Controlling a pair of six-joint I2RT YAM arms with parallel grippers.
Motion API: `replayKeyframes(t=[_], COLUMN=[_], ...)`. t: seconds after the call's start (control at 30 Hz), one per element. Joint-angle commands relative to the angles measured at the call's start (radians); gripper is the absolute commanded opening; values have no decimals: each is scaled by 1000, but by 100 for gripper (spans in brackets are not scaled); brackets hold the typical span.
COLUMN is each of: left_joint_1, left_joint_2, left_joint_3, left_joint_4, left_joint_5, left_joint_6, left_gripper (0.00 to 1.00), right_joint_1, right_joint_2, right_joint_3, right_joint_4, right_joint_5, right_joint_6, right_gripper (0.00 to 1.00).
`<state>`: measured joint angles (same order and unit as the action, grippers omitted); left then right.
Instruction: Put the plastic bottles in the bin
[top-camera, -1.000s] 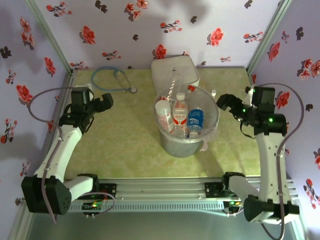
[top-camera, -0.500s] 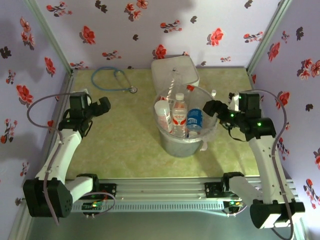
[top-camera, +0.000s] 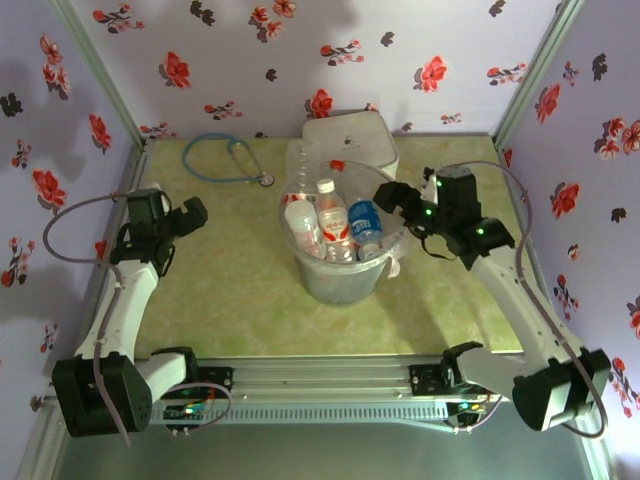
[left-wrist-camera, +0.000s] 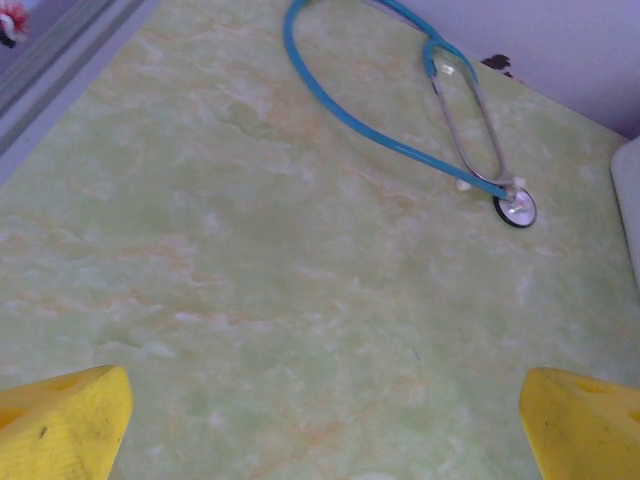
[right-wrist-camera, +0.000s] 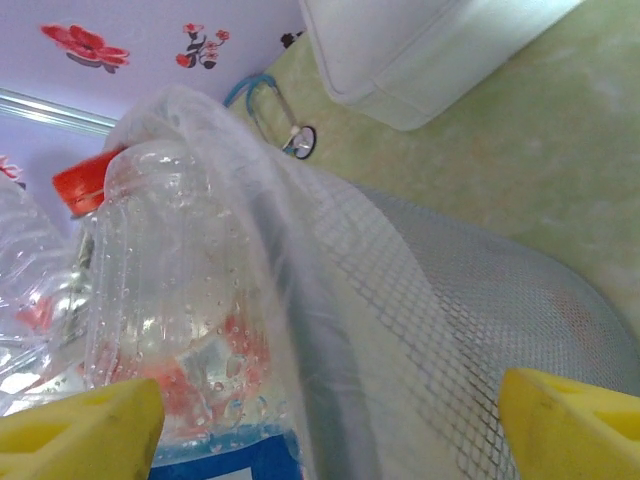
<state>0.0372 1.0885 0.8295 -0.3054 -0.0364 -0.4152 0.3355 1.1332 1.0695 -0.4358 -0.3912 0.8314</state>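
Well to the left of the bin (top-camera: 342, 286), the left gripper (top-camera: 190, 213) hangs over bare table with its fingers spread wide and nothing between them. A blue stethoscope (left-wrist-camera: 515, 208) lies ahead of it, left of the bin and toward the back wall.

The plastic bottles (top-camera: 333, 215) I can make out stand bunched inside the bin. One with a red cap (right-wrist-camera: 85, 185) presses against the crinkly liner at the bin's back rim. A white box (top-camera: 350, 140) sits just behind the bin.

At the bin's right rim, the right gripper (top-camera: 392, 196) is open and empty. It straddles the rim, one fingertip inside by the bottles and the other outside the mesh wall.

The main risk is that closing here pinches the liner or rim. Any pull or shove could then drag or tip the light bin and spill the bottles. The liner could also snag on a finger as it lifts away.
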Motion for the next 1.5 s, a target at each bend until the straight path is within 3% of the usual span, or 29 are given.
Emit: replayKeyframes(t=[0.0, 0.23, 0.4, 0.5, 0.63, 0.73, 0.93, 1.03, 1.13, 1.33, 1.47], left_joint_1=[37, 82, 84, 84, 85, 84, 84, 84, 84, 83, 75], left_joint_2=[-19, -18, -11, 0, 37, 80, 170, 213, 265, 334, 366], left_joint_3=[-25, -74, -111, -151, -207, -243, -310, -348, -372, -375, -334], left_joint_4=[33, 73, 130, 199, 310, 401, 589, 702, 805, 952, 912], left_joint_5=[-39, -90, -113, -133, -162, -163, -141, -137, -131, -115, -94], left_joint_6=[17, -9, -3, 22, 63, 85, 141, 171, 189, 222, 236], left_gripper=[100, 100, 100, 100, 100, 100, 100, 100, 100, 100, 100], right_joint_1=[54, 119, 83, 10, -112, -135, -151, -176, -206, -209, -206], right_joint_2=[98, 315, 298, 237, 116, 46, -44, -46, -5, 145, 265], right_joint_3=[21, 169, 251, 254, 192, 85, -269, -443, -554, -615, -639], right_joint_4=[157, 289, 130, 41, -35, -24, 247, 468, 660, 887, 1065], right_joint_5=[26, 2, 89, 123, 254, 497, 857, 967, 967, 959, 965], right_joint_6=[57, 64, -72, -149, -255, -391, -612, -691, -715, -744, -780], right_gripper=[88, 88, 92, 99, 99, 99, 99, 99, 99, 99, 99])
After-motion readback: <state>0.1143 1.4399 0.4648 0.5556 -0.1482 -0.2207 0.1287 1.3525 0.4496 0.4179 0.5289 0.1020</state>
